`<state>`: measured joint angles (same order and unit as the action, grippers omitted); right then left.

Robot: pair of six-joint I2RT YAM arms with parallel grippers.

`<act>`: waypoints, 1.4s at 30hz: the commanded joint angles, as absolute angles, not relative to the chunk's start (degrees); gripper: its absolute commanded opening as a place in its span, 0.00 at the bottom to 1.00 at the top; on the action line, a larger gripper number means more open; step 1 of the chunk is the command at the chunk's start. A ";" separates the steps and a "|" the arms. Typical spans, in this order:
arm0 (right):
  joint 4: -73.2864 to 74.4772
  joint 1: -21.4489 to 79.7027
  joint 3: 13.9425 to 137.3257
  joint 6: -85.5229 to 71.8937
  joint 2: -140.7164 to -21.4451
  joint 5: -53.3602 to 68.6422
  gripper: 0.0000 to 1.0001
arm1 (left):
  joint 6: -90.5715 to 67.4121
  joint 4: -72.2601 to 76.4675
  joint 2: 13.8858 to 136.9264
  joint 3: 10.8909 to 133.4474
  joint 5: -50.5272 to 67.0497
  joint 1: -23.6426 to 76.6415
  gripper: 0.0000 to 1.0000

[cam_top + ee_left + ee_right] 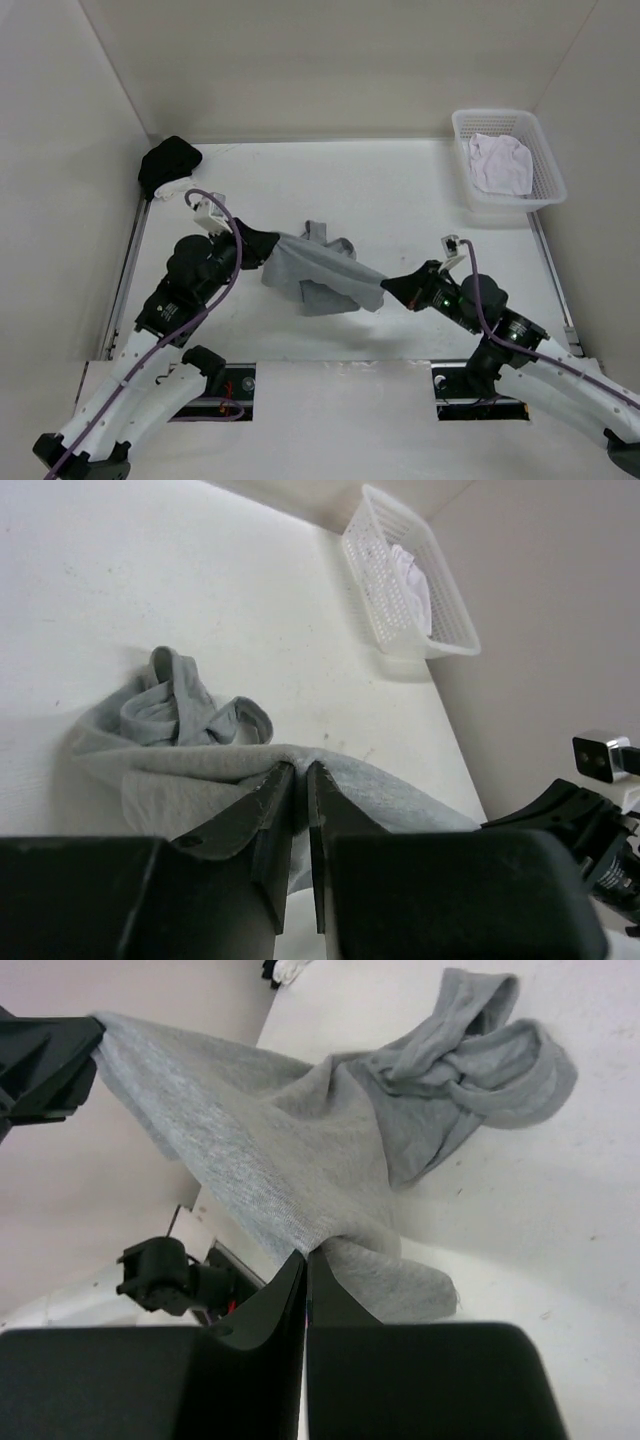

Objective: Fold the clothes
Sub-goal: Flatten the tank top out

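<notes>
The grey clothes (320, 272) hang stretched between both grippers over the middle of the table, a crumpled part still resting on the surface. My left gripper (272, 247) is shut on the garment's left edge; its jaws pinch a fold of the grey clothes (200, 780) at the left gripper's tips (300, 770). My right gripper (388, 288) is shut on the right edge, with the grey clothes (260, 1150) running from the right gripper's tips (306, 1256) up toward the other arm. The bunched waistband part (470, 1050) lies on the table.
A white basket (508, 160) holding a white cloth (500, 163) stands at the back right, also seen as the basket (405, 590) in the left wrist view. A black fabric bundle (168, 163) lies in the back left corner. Walls enclose the table on three sides.
</notes>
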<state>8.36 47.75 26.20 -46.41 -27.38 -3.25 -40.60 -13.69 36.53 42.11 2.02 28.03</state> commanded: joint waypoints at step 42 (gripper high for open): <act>-11.40 47.08 33.21 -40.26 -66.33 -7.68 0.61 | -61.34 -20.91 45.62 18.20 -30.40 41.09 0.49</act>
<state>2.72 50.37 28.49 -46.68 -59.57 -18.76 -54.89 -19.29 47.05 19.46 -25.36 40.60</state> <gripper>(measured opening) 0.603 0.485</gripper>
